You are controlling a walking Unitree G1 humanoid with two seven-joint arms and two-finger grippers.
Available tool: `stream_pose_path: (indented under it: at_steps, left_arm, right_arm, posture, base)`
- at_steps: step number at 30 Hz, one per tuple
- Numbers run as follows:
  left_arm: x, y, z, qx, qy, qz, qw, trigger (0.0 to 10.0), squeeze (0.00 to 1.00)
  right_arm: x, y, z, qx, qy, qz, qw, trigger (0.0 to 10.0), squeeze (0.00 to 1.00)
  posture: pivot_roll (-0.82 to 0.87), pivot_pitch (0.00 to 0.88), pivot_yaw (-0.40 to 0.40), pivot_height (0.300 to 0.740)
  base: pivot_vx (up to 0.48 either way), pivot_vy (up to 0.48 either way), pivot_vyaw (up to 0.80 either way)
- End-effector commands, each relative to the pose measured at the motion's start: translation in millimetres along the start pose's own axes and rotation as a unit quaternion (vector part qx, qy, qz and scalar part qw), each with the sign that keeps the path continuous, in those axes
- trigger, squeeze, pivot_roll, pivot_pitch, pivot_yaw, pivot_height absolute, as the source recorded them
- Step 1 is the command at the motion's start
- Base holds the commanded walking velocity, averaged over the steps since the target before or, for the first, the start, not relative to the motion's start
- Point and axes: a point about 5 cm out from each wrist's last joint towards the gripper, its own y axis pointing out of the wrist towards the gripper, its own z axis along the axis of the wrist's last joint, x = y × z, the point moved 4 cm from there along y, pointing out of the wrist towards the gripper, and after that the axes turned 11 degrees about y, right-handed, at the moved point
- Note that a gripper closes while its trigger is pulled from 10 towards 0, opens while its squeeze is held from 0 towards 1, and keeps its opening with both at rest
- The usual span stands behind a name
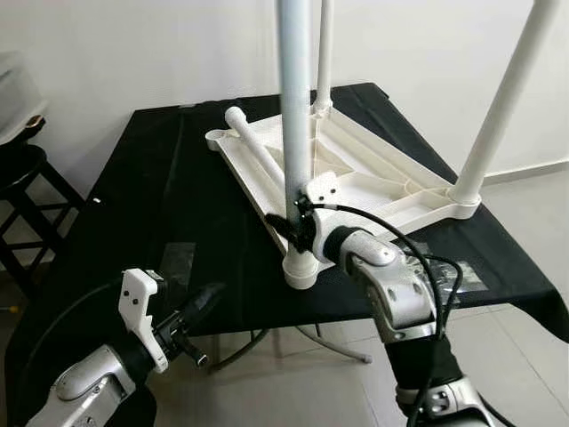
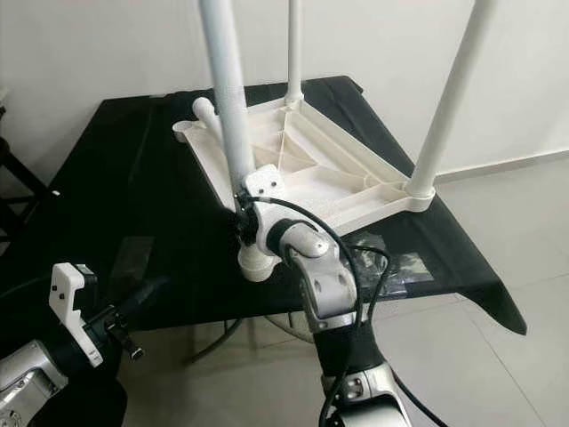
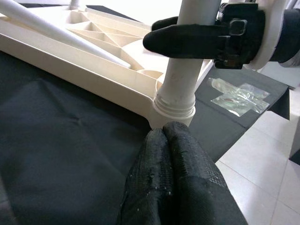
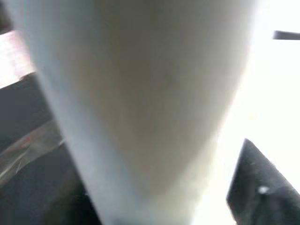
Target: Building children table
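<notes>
I have the tabletop [image 1: 373,169] lying upside down on the black-draped surface [image 1: 160,205], with three legs standing in its corner sockets and a fourth leg [image 1: 253,147] lying loose across its underside. The step in hand, as I judge it, is seating the near leg [image 1: 295,98]: my right claw [image 1: 298,222] is clenched around that leg low down, just above the near corner socket [image 1: 300,267], which is near the front edge of the surface. In the left wrist view the leg's collar sits in the socket, though I cannot tell whether it is fully home. My left claw [image 3: 171,164] has its fingers pressed together, grasping nothing, and hovers low just in front of that same socket. A clear plastic bag [image 3: 239,96] lies on the cloth to the right. The next move, in my judgement, calls for a firm downward push or twist on the near leg while the tabletop is kept from sliding, then releasing and reaching for the loose leg at the remaining corner.
</notes>
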Motion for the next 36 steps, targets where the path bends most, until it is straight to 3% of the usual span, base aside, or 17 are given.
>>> stream_pose_path:
  at_steps: [1,2,3,5,6,11,19,20,24,31,34,36]
  left_arm:
    - [1.4,0.8,-1.7,0.000,0.000,0.003,1.000,10.0,0.00]
    - [2.6,1.6,-1.4,0.001,-0.001,0.003,1.000,10.0,0.00]
    - [2.6,1.6,-1.4,0.001,-0.001,0.003,1.000,10.0,0.00]
    - [3.8,2.3,-0.9,0.003,-0.002,0.003,1.000,10.0,0.00]
    - [4.7,2.6,-0.5,0.004,-0.002,0.002,1.000,10.0,0.00]
    - [7.5,2.4,0.6,0.006,-0.002,0.001,1.000,10.0,0.00]
    - [12.6,0.5,-0.9,0.004,-0.004,-0.001,1.000,10.0,0.00]
    - [13.9,0.1,-1.3,0.003,-0.005,-0.002,1.000,10.0,0.00]
    - [16.3,-1.0,-1.7,0.001,-0.007,-0.006,1.000,10.0,0.00]
    - [16.3,-0.8,-1.8,0.000,-0.008,-0.006,1.000,10.0,0.00]
    - [16.7,-0.8,-2.7,0.000,-0.009,-0.007,1.000,10.0,0.00]
    - [17.4,-1.2,-4.1,-0.001,-0.009,-0.007,1.000,10.0,0.00]
  right_arm:
    - [-14.1,-1.7,14.2,0.002,-0.042,0.096,0.994,10.0,1.00]
    - [-14.5,-14.2,13.0,-0.018,-0.120,0.173,0.977,10.0,1.00]
    - [-14.5,-14.2,13.0,-0.018,-0.120,0.173,0.977,10.0,1.00]
    - [-12.1,-22.5,9.7,-0.040,-0.156,0.219,0.962,10.0,1.00]
    - [-8.9,-25.4,10.8,-0.050,-0.158,0.245,0.955,10.0,0.00]
    - [-1.6,-27.6,20.3,-0.067,-0.152,0.301,0.939,10.0,0.00]
    - [4.1,-19.1,27.4,-0.050,-0.090,0.323,0.941,10.0,0.00]
    - [4.7,-18.2,24.6,-0.049,-0.074,0.329,0.940,0.0,0.00]
    - [6.7,-18.8,10.1,-0.063,-0.063,0.358,0.929,0.0,0.00]
    - [14.0,-22.5,8.8,-0.067,-0.065,0.355,0.930,0.0,0.00]
    - [19.4,-26.8,6.0,-0.066,-0.073,0.339,0.936,0.0,0.00]
    - [24.7,-26.7,0.3,-0.066,-0.080,0.303,0.947,0.0,0.00]
  posture:
    - [0.03,0.104,0.035,0.740]
    - [0.03,0.105,0.031,0.740]
    - [0.03,0.105,0.031,0.740]
    - [0.03,0.108,0.028,0.740]
    - [0.04,0.110,0.023,0.740]
    - [0.04,0.115,0.022,0.740]
    - [0.05,0.103,0.020,0.740]
    - [0.06,0.103,0.022,0.740]
    - [0.06,0.105,0.026,0.740]
    - [0.05,0.110,0.027,0.740]
    - [0.05,0.102,0.023,0.740]
    - [0.04,0.091,0.014,0.740]
  base:
    - [0.000,0.000,0.00]
    - [0.000,0.000,0.00]
    - [0.000,0.000,0.00]
    - [0.000,0.000,0.00]
    - [0.000,0.000,0.00]
    - [0.000,0.000,0.00]
    - [0.000,0.000,0.00]
    - [0.000,0.000,0.00]
    - [0.000,0.000,0.00]
    - [0.000,0.000,0.00]
    - [0.000,0.000,0.00]
    - [0.000,0.000,0.00]
